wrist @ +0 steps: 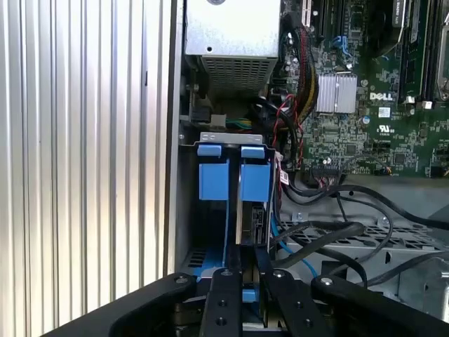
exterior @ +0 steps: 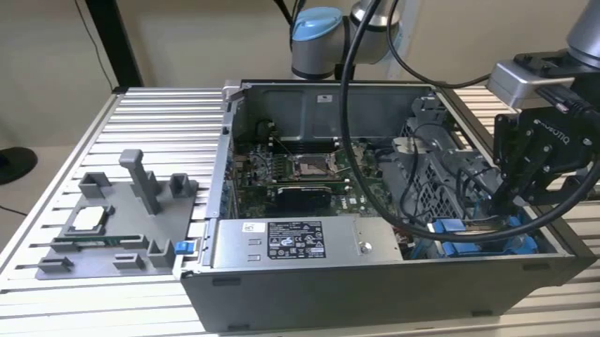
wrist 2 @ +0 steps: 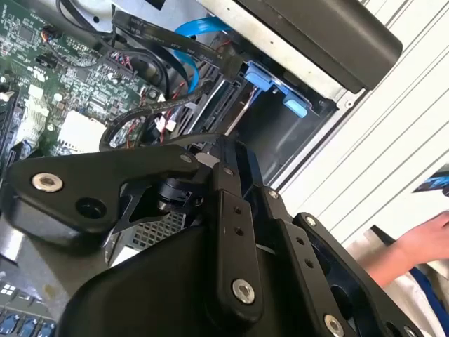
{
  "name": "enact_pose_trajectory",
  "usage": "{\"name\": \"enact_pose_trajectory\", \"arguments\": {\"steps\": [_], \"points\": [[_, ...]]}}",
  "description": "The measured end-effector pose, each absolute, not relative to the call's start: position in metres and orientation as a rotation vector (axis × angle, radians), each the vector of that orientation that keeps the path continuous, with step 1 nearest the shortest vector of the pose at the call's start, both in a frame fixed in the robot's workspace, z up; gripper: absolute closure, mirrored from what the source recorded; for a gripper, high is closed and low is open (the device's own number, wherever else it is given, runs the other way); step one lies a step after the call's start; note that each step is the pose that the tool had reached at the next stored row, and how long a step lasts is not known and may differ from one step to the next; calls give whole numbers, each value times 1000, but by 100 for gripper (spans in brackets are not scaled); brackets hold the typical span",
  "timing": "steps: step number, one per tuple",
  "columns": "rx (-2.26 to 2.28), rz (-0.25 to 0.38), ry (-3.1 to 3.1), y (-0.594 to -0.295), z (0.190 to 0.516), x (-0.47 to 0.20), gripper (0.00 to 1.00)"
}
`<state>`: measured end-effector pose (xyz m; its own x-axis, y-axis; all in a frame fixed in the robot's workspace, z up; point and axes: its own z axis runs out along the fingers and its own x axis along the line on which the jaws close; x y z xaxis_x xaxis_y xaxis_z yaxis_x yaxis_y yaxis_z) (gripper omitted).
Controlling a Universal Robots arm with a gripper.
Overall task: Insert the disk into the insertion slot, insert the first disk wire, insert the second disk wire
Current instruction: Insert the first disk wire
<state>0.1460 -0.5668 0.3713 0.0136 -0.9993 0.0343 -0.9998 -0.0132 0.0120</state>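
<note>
Fingers (wrist: 224, 303) on my first wrist view are closed together. Straight beyond them the disk (wrist: 254, 223) stands on edge in the insertion slot (wrist: 231, 138), with blue clips (wrist: 212, 179) at its far end. On the second wrist view a blue wire (wrist 2: 191, 31) curves ahead of the tips. On the exterior view the gripper (exterior: 518, 203) reaches into the computer case (exterior: 375, 295), its tips just above the blue rails (exterior: 448, 226).
</note>
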Motion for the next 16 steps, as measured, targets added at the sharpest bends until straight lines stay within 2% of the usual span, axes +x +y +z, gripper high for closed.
{"name": "enact_pose_trajectory", "arguments": {"steps": [16], "points": [[2211,30,-2181,-556,361,147,100]]}}
